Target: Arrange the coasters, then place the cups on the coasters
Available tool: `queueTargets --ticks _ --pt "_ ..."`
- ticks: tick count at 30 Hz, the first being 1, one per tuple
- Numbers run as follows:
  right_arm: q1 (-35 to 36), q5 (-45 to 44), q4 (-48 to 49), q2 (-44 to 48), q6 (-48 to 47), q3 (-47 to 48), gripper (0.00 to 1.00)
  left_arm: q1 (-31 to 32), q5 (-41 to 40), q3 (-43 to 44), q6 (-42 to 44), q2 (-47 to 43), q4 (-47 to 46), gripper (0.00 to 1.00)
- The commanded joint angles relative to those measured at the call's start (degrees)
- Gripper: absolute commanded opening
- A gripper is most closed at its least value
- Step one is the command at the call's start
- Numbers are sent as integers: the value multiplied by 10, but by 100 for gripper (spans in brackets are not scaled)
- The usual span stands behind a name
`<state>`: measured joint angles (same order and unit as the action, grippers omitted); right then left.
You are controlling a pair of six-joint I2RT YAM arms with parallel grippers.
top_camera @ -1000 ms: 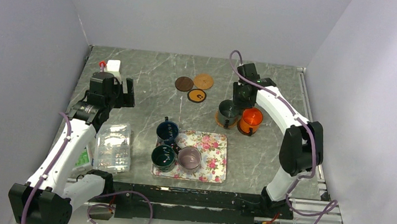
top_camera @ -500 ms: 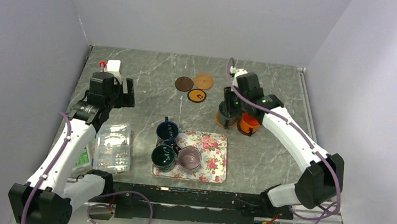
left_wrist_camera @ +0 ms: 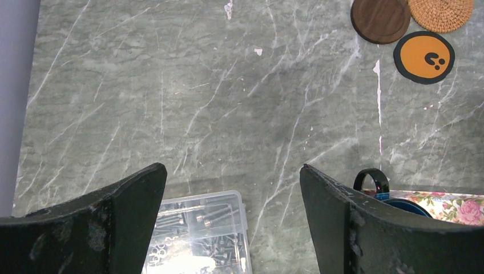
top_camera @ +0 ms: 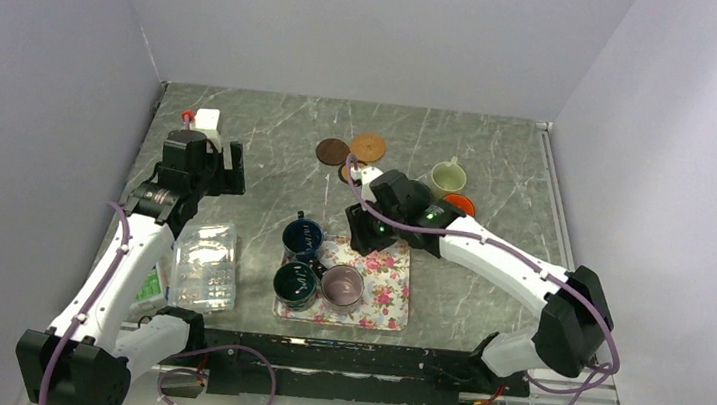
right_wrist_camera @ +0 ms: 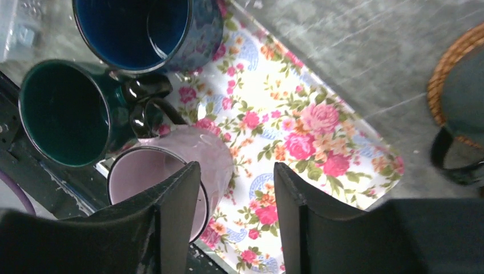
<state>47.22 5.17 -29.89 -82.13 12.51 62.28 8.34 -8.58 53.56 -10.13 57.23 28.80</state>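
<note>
On the floral tray stand a navy cup, a dark green cup and a mauve cup. My right gripper hovers open over the tray's far edge; in its wrist view the right gripper holds nothing, just right of the mauve cup. Another dark green cup sits on a tan woven coaster. A pale cream-green cup and an orange cup stand behind the right arm. Dark brown, tan woven and orange-faced coasters lie grouped. My left gripper is open and empty.
A clear plastic box of screws lies at the left, under my left gripper. A small white part of my left wrist shows at the far left. Walls close the table on three sides. The right arm stretches across the middle right.
My right arm has swung left from the dark green and orange cups to above the tray, its jaws opening wider. The pale cream-green cup is uncovered. The left arm has not moved.
</note>
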Motion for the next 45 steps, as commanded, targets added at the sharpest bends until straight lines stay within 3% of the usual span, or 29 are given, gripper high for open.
queueTargets --ticks 1,13,17,23,27,32,39,42,45 --pt "31 -26 14 22 47 -28 56 2 10 8 3 0 -6 94" --pt "77 -61 -41 -14 77 -23 52 2 9 10 2 0 -3 94" --pt "83 -116 -77 -22 80 -15 40 2 12 10 1 0 -4 94" --pt "83 -159 -95 -23 77 -5 9 2 6 10 2 0 -2 94" --pt "83 -201 -112 -21 82 1 0 2 1 10 2 3 -2 94" --pt "65 -241 -122 -11 85 -8 0 2 2 13 2 18 1 94" --pt "38 -186 -114 -10 127 -33 0 2 -4 14 2 7 5 94" --pt "37 -183 -117 3 134 -37 30 2 3 12 2 6 1 94" --pt "30 -195 -129 21 122 -28 50 2 8 15 1 9 4 94"
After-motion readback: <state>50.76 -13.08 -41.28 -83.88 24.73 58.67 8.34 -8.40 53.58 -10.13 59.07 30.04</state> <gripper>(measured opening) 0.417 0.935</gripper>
